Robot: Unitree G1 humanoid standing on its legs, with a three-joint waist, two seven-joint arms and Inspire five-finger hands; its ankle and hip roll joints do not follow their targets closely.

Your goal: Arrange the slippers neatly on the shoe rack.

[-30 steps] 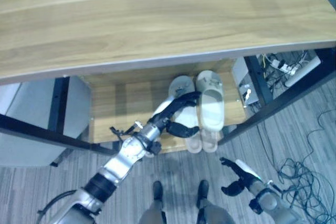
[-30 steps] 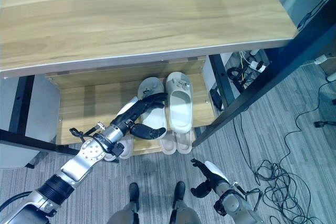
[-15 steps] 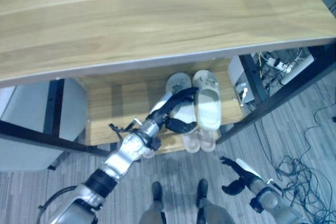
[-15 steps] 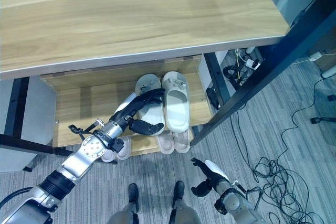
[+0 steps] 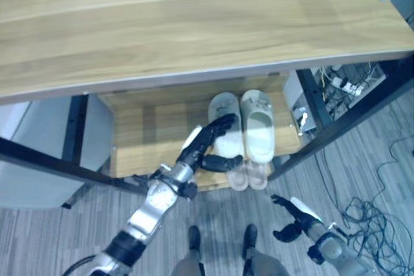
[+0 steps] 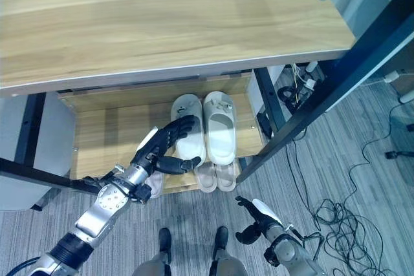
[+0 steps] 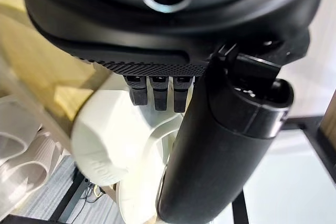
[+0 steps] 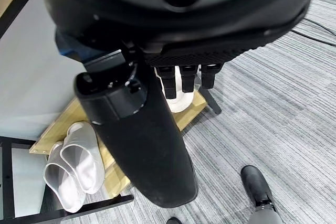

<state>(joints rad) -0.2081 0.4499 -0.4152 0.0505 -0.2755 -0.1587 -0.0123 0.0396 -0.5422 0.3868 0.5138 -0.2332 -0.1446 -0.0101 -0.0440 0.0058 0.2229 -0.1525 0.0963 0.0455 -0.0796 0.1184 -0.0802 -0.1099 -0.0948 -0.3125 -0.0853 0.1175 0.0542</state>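
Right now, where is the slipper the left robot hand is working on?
In the eye views the left slipper lies on the shoe rack shelf under the wooden table, beside its mate, with the left robot hand over its near end.

No text, label, number or sign can be read anywhere.

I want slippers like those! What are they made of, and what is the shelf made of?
The slippers look like soft moulded foam or rubber: one smooth, matte, pale piece without seams. The shelf looks like wood or wood-look laminate, with light brown grain lines; which one is unclear.
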